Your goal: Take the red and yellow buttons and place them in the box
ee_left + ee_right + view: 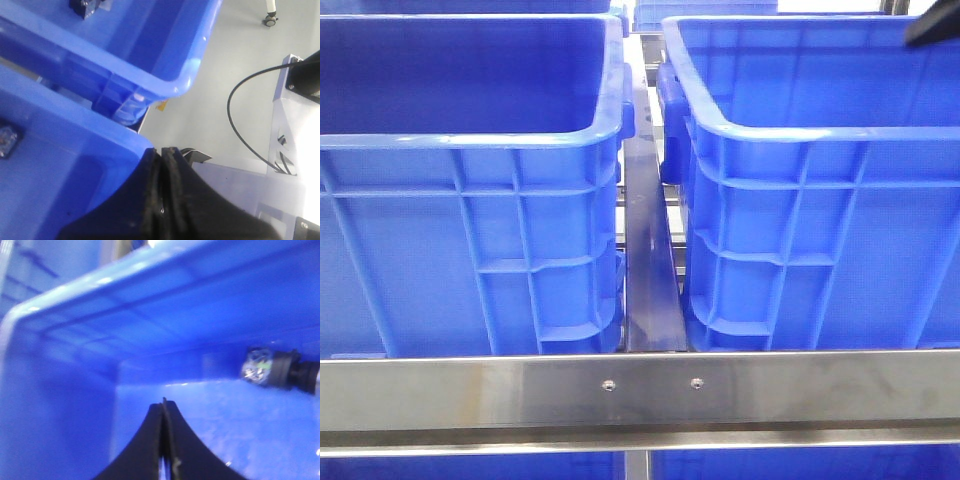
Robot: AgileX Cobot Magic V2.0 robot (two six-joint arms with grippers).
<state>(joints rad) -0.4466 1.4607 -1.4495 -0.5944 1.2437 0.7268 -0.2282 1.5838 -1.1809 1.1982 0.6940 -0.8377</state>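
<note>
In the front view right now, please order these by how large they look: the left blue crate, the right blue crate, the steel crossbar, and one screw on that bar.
1. Left blue crate and right blue crate: alike, both cropped, so not ranked.
2. Steel crossbar.
3. Screw, by far the smallest.

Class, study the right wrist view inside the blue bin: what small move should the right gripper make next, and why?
Probably open the right gripper: its fingers are pressed together, holding nothing, inside the bin. A button lies by the far wall, off to one side, apart from the fingers. Its colour is unclear, so check it before approaching.
</note>
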